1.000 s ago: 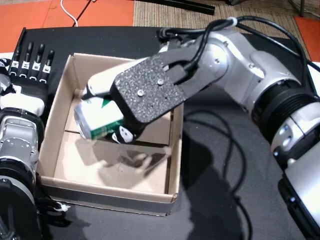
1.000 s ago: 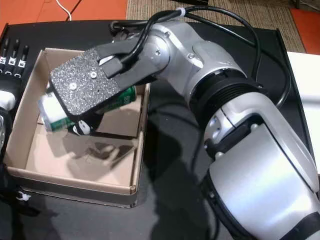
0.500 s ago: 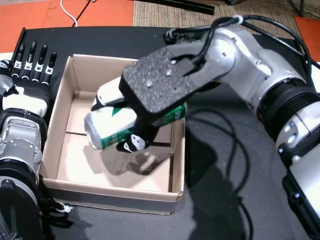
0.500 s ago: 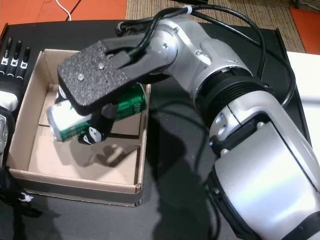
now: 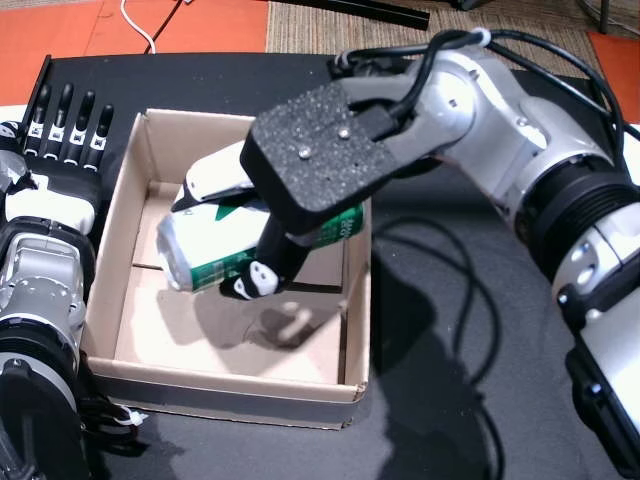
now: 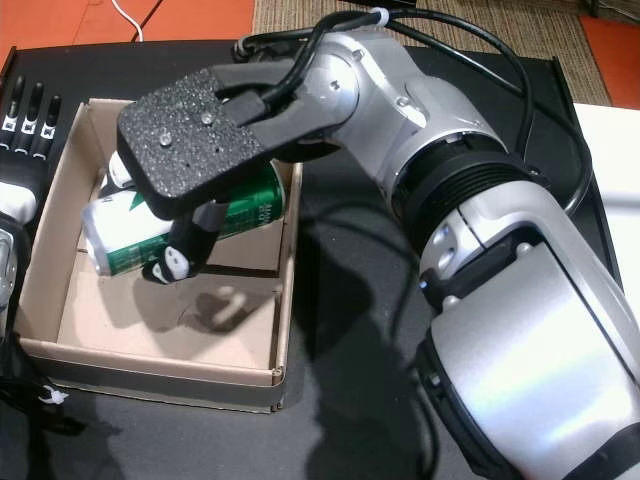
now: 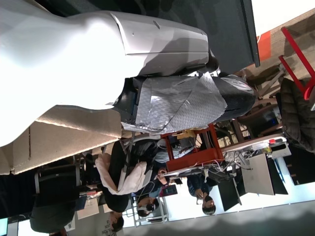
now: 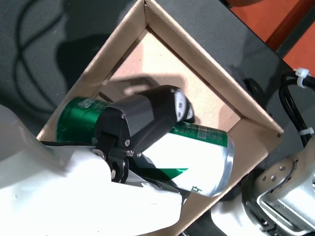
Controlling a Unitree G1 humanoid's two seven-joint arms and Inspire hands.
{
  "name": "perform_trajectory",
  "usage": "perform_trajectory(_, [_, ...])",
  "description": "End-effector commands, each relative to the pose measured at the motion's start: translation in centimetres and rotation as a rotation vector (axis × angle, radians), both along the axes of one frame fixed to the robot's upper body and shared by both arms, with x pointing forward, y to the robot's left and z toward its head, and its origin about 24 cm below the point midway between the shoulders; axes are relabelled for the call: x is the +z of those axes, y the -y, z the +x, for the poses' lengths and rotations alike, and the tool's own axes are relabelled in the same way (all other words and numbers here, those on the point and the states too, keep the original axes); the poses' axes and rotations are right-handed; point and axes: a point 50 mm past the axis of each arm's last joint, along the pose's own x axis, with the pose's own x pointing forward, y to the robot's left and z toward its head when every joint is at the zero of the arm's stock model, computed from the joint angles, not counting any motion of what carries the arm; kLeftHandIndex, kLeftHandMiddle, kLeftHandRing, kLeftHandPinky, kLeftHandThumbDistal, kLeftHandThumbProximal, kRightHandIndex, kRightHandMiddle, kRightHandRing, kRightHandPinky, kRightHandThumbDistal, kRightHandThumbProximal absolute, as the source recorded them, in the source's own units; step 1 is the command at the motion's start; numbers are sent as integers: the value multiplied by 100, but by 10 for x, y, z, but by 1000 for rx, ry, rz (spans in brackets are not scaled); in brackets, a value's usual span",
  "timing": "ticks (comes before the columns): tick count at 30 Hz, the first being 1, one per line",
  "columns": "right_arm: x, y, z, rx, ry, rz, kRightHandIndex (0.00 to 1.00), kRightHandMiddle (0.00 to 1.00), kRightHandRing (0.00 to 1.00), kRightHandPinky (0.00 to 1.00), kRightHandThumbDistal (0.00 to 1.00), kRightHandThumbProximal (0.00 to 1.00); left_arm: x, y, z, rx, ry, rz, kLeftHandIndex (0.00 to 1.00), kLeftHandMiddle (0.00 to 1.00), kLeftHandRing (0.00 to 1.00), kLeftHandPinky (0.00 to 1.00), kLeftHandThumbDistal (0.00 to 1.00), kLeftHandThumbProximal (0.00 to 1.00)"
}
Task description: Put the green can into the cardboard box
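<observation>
Green can [image 5: 215, 250]: green and white body, silver ends, lying roughly on its side, tilted, silver end toward the left. It's held in the air over the open cardboard box [image 5: 105, 215], above the box's right half, with its green end near the right wall; in the right wrist view the can [image 8: 197, 157] clears the floor. Cardboard box: plain brown, open top, shallow, flaps down inside forming a seam across the floor. It sits on the black surface, left of centre in both head views [image 6: 282, 300], nothing else visible inside.
</observation>
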Motion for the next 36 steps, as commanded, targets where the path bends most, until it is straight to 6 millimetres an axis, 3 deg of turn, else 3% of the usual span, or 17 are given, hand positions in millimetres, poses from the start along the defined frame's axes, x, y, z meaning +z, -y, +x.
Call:
perform_trajectory(1, [8, -1, 0, 28, 32, -7, 70, 68, 74, 77, 39, 37, 0, 4, 1, -7, 8, 4, 47, 53, 66, 72, 0, 100])
perform_trajectory(3, [8, 0, 0, 33, 42, -9, 71, 69, 75, 78, 36, 39, 1, 4, 1, -2, 2, 2, 46, 52, 64, 67, 0, 100])
perform_trajectory(6, [7, 0, 0, 31, 47, 0, 71, 70, 77, 79, 30, 39, 1, 3, 1, -4, -1, 6, 42, 50, 64, 70, 0, 100])
perform_trajectory(10, [8, 0, 0, 23, 31, 21, 70, 71, 77, 80, 31, 38, 0, 2, 1, -3, 0, 6, 40, 49, 64, 69, 0, 100])
perform_trajectory(16, [8, -1, 0, 26, 24, 30, 71, 72, 78, 80, 27, 37, 0, 2, 0, -9, 9, 6, 45, 51, 68, 81, 0, 100])
perform_trajectory(18, [8, -1, -1, 26, 22, 35, 72, 73, 79, 81, 30, 35, 0, 2, 0, -6, 7, 2, 44, 50, 66, 79, 0, 100])
perform_trajectory(20, [8, -2, -1, 28, 28, 29, 72, 77, 87, 86, 35, 37, 0, 1, 0, -4, 5, 3, 44, 50, 68, 79, 0, 100])
perform_trajectory(21, [8, -2, 0, 25, 31, 16, 76, 86, 97, 92, 45, 41, 0, 1, 0, -5, 6, 4, 45, 51, 68, 80, 0, 100])
perform_trajectory(22, [8, -3, 0, 21, 32, 7, 78, 92, 99, 95, 49, 43, 0, 1, 0, -6, 6, 4, 47, 52, 69, 81, 0, 100])
perform_trajectory(23, [8, -3, 0, 13, 32, 3, 78, 98, 100, 99, 63, 45, 0, 1, 0, -8, 6, 1, 49, 54, 68, 82, 0, 100])
perform_trajectory(26, [9, -3, 2, -14, 17, 7, 79, 100, 100, 100, 97, 48, 0, 0, 0, -18, 18, -4, 59, 62, 73, 85, 0, 100])
perform_trajectory(36, [13, -3, 4, -40, 34, 41, 82, 100, 100, 100, 100, 48, 0, -3, -1, -32, 45, -3, 62, 66, 76, 84, 0, 100])
